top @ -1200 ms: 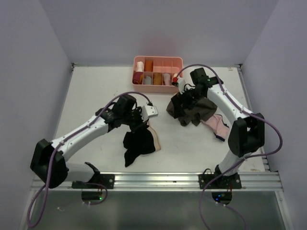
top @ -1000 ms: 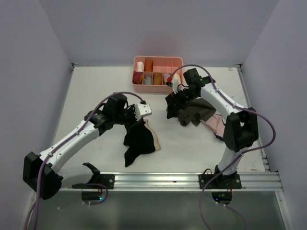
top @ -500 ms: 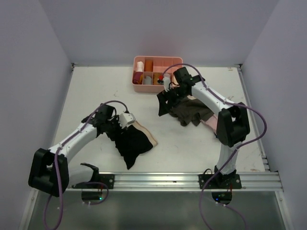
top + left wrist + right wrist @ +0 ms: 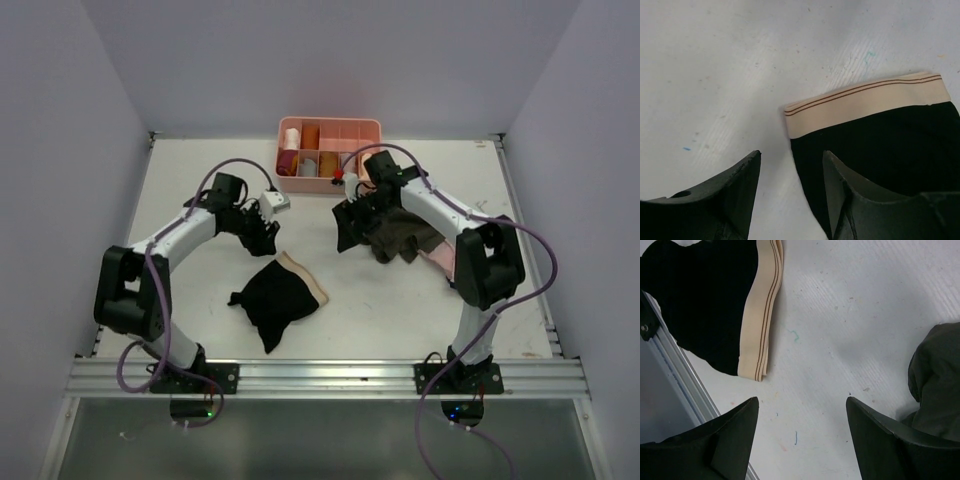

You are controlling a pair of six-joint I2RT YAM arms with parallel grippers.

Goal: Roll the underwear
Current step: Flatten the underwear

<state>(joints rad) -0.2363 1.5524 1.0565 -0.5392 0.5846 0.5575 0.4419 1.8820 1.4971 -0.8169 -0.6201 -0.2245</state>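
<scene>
The underwear [image 4: 277, 297] is black with a beige striped waistband and lies loose on the table in front of the arms. In the left wrist view the underwear [image 4: 880, 135] shows its waistband across the upper right, with black cloth below. My left gripper [image 4: 263, 232] hovers just behind it, open and empty; the left gripper [image 4: 791, 156] has the underwear's edge and some table below its fingers. My right gripper [image 4: 345, 228] is open over bare table, right of the underwear [image 4: 710, 300]. Nothing lies between the fingers of the right gripper [image 4: 802, 402].
A pink divided tray [image 4: 329, 131] holding several rolled items stands at the back. An olive-brown garment [image 4: 405, 235] and a pale pink one [image 4: 450, 262] lie by the right arm. The metal rail [image 4: 330, 377] runs along the near edge.
My left gripper opened and let go of the underwear, which dropped flat on the table; the arm drew back and left. The right gripper moved left, off the olive garment, its jaws narrowing a little.
</scene>
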